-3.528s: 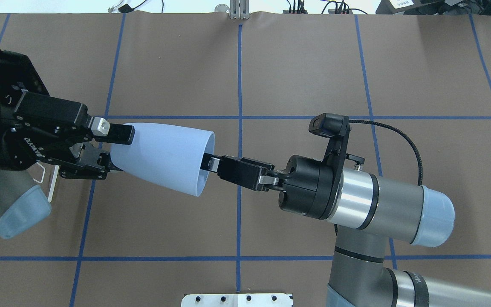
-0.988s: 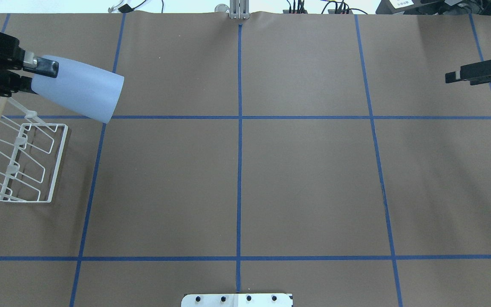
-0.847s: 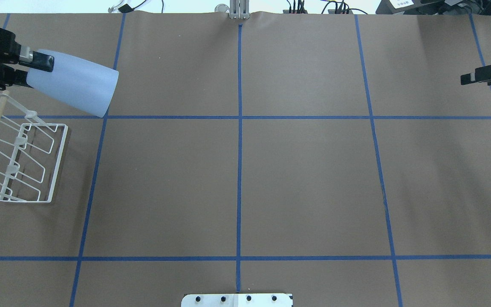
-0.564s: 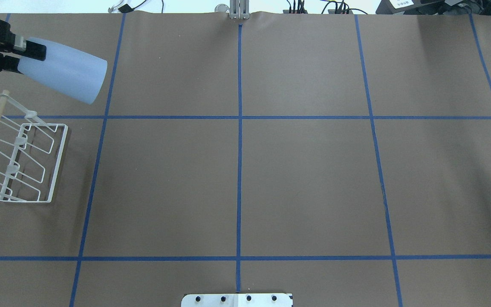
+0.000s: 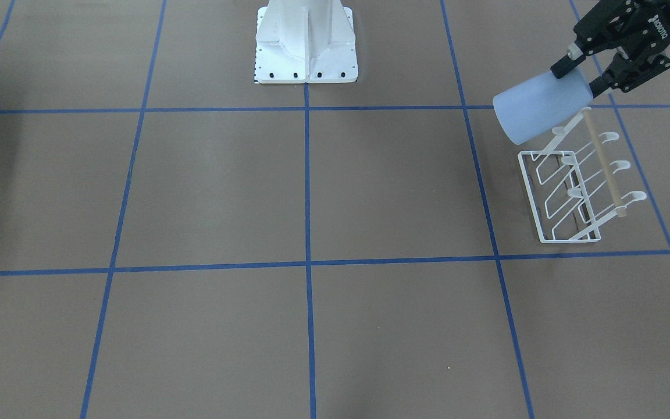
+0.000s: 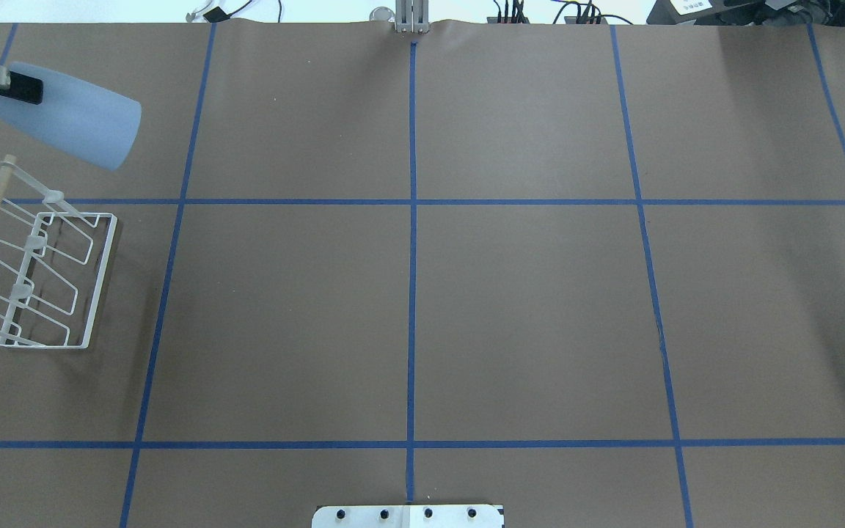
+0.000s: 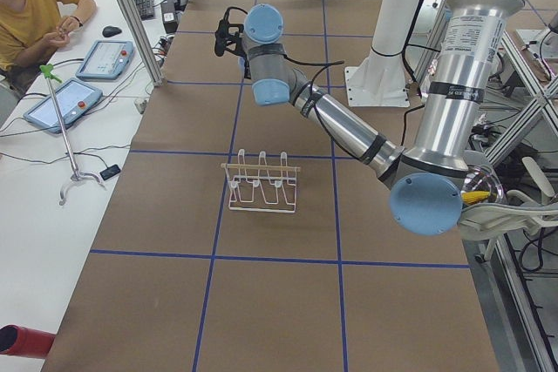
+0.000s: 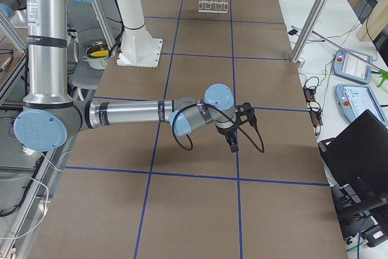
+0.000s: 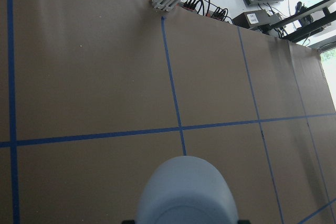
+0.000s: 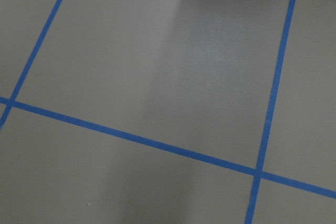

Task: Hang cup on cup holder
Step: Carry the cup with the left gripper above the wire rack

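My left gripper point(image 5: 580, 78) is shut on the base of the pale blue-grey cup point(image 5: 535, 110) and holds it in the air on its side. The cup's wide rim points toward the table's middle. In the overhead view the cup point(image 6: 70, 125) and left gripper point(image 6: 4, 99) are at the far left edge. The cup hangs above the white wire cup holder point(image 5: 530, 196), which stands empty on the table point(image 6: 100, 282). The left wrist view shows the cup point(image 9: 186, 192) from behind. My right gripper point(image 8: 232, 144) shows in the exterior right view and at the top edge of the left view, but I cannot tell its state.
The white robot pedestal point(image 5: 306, 46) stands at the table's near middle edge. Blue tape lines grid the brown table. A metal post point(image 6: 409, 18) stands at the far edge. An operator point(image 7: 35, 6) sits by a side table with tablets.
3.5 s ago both grippers were at the cup mid-table. Since then the left gripper has carried it to the far left, and the right arm has left the overhead view to the right.
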Available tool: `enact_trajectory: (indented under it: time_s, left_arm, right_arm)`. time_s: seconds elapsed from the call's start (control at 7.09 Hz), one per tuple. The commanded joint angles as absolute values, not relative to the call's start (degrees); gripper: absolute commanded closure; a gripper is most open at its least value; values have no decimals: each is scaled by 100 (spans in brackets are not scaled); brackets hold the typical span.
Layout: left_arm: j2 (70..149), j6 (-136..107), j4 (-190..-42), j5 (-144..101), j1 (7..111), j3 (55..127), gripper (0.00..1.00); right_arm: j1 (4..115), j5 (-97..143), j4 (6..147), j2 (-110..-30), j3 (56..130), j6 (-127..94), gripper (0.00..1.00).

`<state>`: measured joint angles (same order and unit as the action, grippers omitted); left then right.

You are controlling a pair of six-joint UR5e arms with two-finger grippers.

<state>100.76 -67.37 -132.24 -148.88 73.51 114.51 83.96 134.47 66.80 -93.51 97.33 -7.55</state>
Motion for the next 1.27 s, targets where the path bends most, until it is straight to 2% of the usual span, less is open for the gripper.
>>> enact_trajectory:
  time_s: [0.0,0.71,1.13]
  left_arm:
    - [10055,-5746,-12451,-14836,7444,11452,100]
    - [10028,-3177,-10244,-13809,7444,11575,100]
    - [10072,-2532,-8821,-13135,7131,11995,100]
  right_arm:
    - [8647,13447,6872,-9404,9686,-659,0]
    - [9219,13351,8548,-9326,9738,702,0]
    - [9202,13052,8561,-9404,9721,703,0]
